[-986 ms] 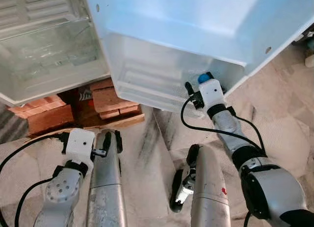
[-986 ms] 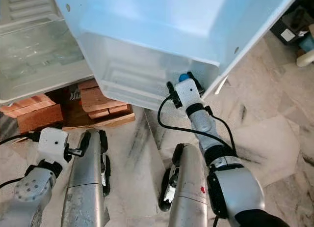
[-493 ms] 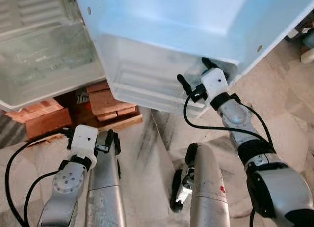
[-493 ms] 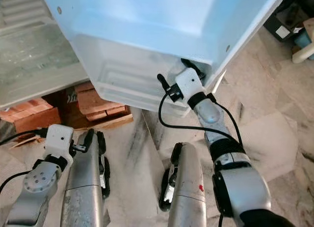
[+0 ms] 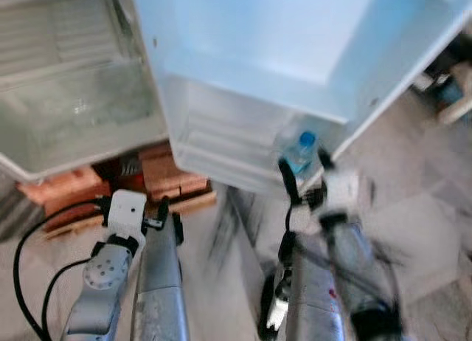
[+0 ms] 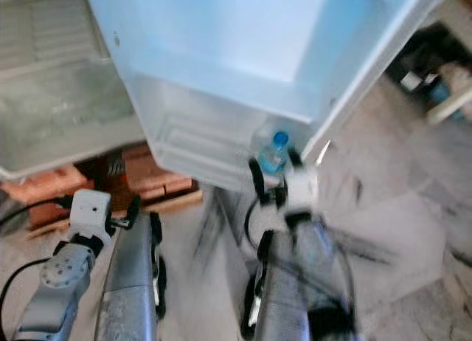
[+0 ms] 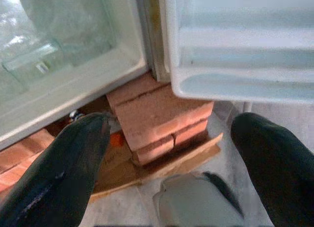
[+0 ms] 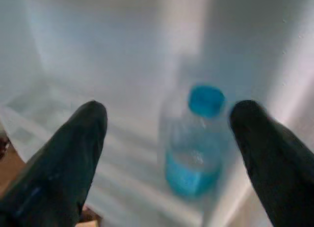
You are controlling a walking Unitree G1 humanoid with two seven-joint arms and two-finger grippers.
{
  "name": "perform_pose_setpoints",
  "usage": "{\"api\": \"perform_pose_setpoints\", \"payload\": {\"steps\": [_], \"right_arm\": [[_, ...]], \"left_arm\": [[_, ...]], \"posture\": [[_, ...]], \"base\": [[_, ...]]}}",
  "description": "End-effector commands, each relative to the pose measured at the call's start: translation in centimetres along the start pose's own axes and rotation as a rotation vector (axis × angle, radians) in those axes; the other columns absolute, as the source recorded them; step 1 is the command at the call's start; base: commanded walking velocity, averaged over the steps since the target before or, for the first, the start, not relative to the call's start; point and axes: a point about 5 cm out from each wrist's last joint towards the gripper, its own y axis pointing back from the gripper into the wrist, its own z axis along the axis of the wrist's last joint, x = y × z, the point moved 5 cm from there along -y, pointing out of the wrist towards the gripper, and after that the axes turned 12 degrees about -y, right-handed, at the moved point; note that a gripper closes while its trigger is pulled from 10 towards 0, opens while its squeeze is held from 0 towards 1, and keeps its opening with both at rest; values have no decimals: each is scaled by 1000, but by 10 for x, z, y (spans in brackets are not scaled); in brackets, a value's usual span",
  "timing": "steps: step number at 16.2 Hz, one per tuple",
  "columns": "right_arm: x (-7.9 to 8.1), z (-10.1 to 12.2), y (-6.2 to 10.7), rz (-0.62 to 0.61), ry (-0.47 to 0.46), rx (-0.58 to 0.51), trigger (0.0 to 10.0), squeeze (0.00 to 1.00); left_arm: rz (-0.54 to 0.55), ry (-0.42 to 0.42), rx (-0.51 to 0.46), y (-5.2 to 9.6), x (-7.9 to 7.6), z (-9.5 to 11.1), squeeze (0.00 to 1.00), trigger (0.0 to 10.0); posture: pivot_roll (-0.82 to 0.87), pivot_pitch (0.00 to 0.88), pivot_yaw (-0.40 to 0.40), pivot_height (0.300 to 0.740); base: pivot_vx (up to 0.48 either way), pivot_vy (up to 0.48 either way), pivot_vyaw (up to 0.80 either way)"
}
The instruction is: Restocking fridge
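A clear water bottle point(image 5: 298, 150) with a blue cap stands upright in the bottom shelf of the open fridge door point(image 5: 243, 68), at the shelf's right end. My right gripper point(image 5: 304, 178) is open just in front of the bottle and a little below it, apart from it; its arm is blurred. In the right wrist view the bottle point(image 8: 194, 148) sits between and beyond the two spread fingers point(image 8: 59, 163). My left gripper point(image 5: 168, 212) hangs open low on the left, near the bricks point(image 7: 157, 119).
The fridge's clear lower drawer point(image 5: 66, 127) is at the upper left. The fridge rests on red bricks point(image 5: 169, 175) and a board. Marbled floor tiles point(image 5: 435, 215) lie to the right, with some items at the far right edge.
My right gripper has let go of the bottle and drawn back out of the door shelf toward me. The bottle now stands alone in the shelf. The camera has shifted slightly.
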Motion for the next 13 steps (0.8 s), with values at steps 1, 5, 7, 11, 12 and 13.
{"api": "perform_pose_setpoints", "payload": {"steps": [1, 5, 7, 11, 12, 13], "right_arm": [[-16, 2, 5, -99, -14, 20, 10000, 0], [-2, 16, 0, -78, -18, -23, 10000, 0], [-7, 25, -8, -98, 1, -32, 10000, 0], [-11, 19, -7, -121, -15, -3, 10000, 0], [-9, 17, -5, -115, -16, 2, 10000, 0], [-8, 15, -2, -102, 11, 11, 10000, 0]], "left_arm": [[-2, 19, 6, 2, -3, -4, 0, 10000], [-31, 15, -74, -20, -13, 19, 0, 10000], [-32, 9, -90, -25, -13, 24, 0, 10000], [-36, 10, -83, -26, -18, 17, 0, 10000], [-40, 14, -79, -25, -20, 15, 0, 10000], [-42, 19, -73, -23, -21, 14, 0, 10000]], "posture": [[108, 90, -63, 543], [83, 33, -29, 543], [82, 23, -34, 568], [70, 17, -31, 623], [67, 18, -32, 633], [62, 18, -31, 643]], "base": [[0, 0, 0], [0, 0, 0], [0, 0, 0], [0, 0, 0], [0, 0, 0], [0, 0, 0]]}}
